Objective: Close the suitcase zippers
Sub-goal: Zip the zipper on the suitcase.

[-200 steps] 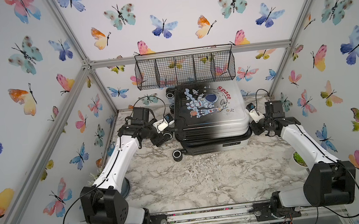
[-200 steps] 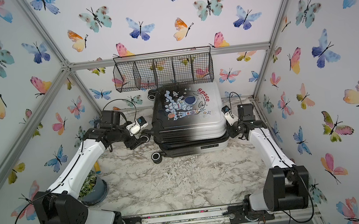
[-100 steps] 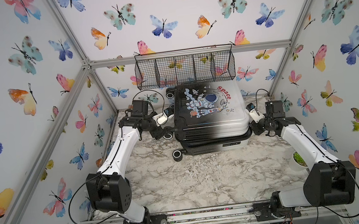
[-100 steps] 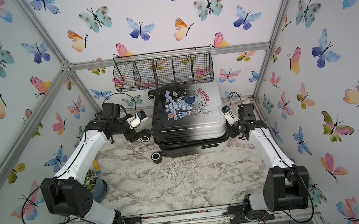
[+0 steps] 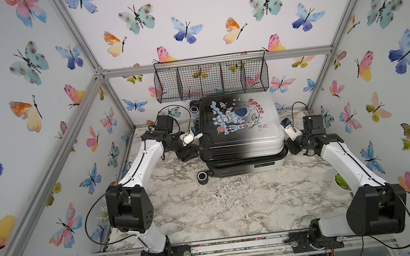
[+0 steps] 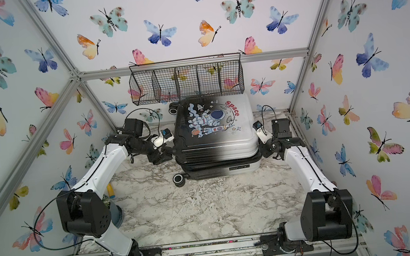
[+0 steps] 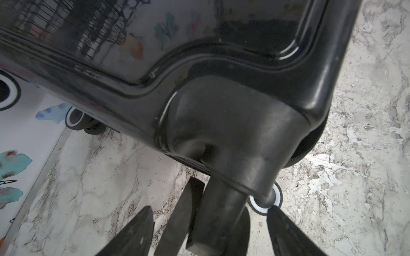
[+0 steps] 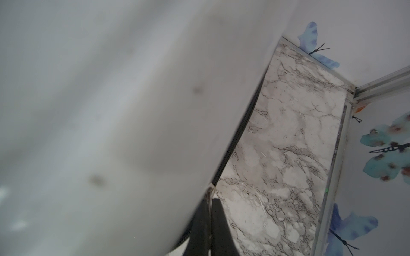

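The suitcase [image 5: 239, 119] lies flat at the back of the marble table [image 5: 232, 203], just under the wire basket [image 5: 210, 78], its black end toward the left arm and its white end toward the right arm; that lay puts the rim seam within side reach of both arms.

The right gripper [image 8: 209, 212] is pinched narrow on what looks like a small metal pull [image 8: 209, 194] at the white side, where the black track of the zippers [image 8: 240, 130] runs off along the shell edge; the hold looks meant for dragging the slider along that track.

The left gripper [image 7: 209, 208] stands wide at the black end, its 2 fingers [image 7: 137, 230] straddling a corner caster [image 7: 221, 137]; bare marble shows on both sides of the stem, so it seems to grip nothing; the placement reads as a brace, so that the case does not slide while the other arm pulls.

In both top views the case is a small hard shell, fading from white to black, printed with an astronaut, a rocket and a red "Space"; a black wheel [image 5: 202, 177] juts out at the near corner; the upper half sits slightly skewed over the lower one along the near side, so the seam there looks unjoined and the closing far from finished.
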`<action>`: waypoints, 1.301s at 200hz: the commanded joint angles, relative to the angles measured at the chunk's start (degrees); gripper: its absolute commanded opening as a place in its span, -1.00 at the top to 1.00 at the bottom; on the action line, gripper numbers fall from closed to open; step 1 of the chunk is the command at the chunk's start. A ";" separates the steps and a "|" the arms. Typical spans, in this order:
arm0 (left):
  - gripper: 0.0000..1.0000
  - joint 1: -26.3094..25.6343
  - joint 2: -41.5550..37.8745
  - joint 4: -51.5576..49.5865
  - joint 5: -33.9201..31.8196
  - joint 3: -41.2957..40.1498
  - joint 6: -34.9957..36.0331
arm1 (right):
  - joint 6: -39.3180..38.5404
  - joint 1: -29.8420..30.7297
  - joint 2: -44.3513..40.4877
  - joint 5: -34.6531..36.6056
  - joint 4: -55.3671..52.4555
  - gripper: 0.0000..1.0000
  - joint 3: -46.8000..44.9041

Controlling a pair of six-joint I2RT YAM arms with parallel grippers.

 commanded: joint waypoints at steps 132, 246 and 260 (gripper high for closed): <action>-0.14 -0.27 5.61 -5.92 0.73 3.36 0.02 | -1.50 -0.01 -1.91 -1.83 6.80 0.93 -0.39; -0.19 0.14 5.69 -4.97 -5.36 -0.59 1.20 | -2.25 -0.02 -1.42 -0.30 6.79 0.93 -0.46; -0.23 0.43 5.77 -4.92 -5.47 -0.35 1.33 | -2.30 -0.01 -1.00 -0.30 6.86 0.93 -0.18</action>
